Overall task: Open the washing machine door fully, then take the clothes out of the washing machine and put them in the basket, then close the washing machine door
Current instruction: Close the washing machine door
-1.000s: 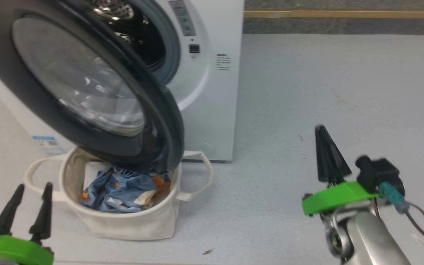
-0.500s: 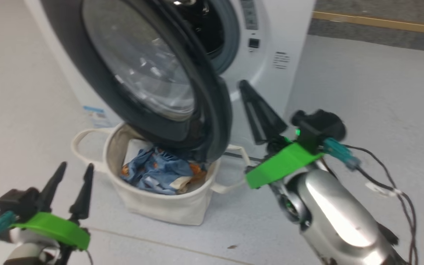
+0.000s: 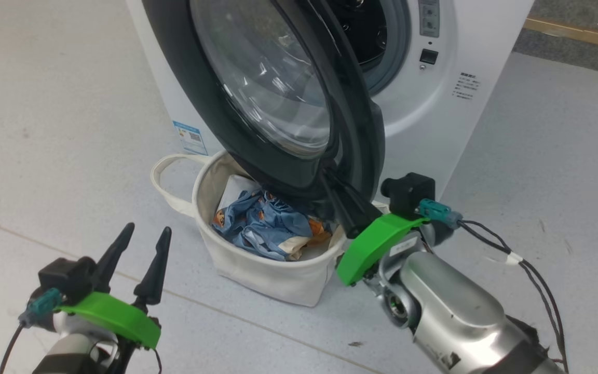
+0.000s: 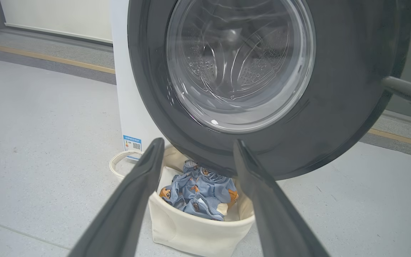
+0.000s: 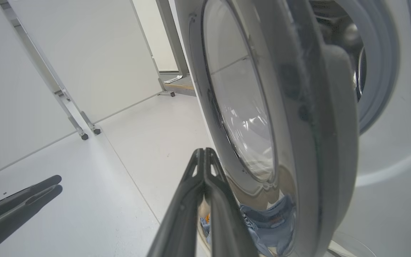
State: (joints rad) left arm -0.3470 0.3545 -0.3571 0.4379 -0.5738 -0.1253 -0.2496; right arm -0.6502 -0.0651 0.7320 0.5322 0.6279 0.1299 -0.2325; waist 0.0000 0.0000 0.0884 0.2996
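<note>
clothes [image 3: 262,228] in basket [image 3: 273,280]; washing machine door [image 3: 268,78] open
right gripper [image 5: 203,153], pressed together, at its near rim, likely stiff and slick: push there. left gripper [image 3: 147,231] spread.

Clothes [image 3: 260,228] in basket [image 3: 270,278] beneath washing machine door [image 3: 265,88]

Bright, even indoor light from overhead, with soft, faint shadows on the pale floor [image 3: 44,104]. Streaky glare on the washing machine door [image 3: 273,88] glass; the drum [image 3: 361,31] behind it is dark. White hotspot on the silver forearm [image 3: 449,306]. Head view sharp. Left wrist view: left gripper [image 4: 199,142] fingers soft, close to the lens. Right wrist view — door rim blurred and mirror-like, wall panels [image 5: 84,53] leaning at the edges.
</note>
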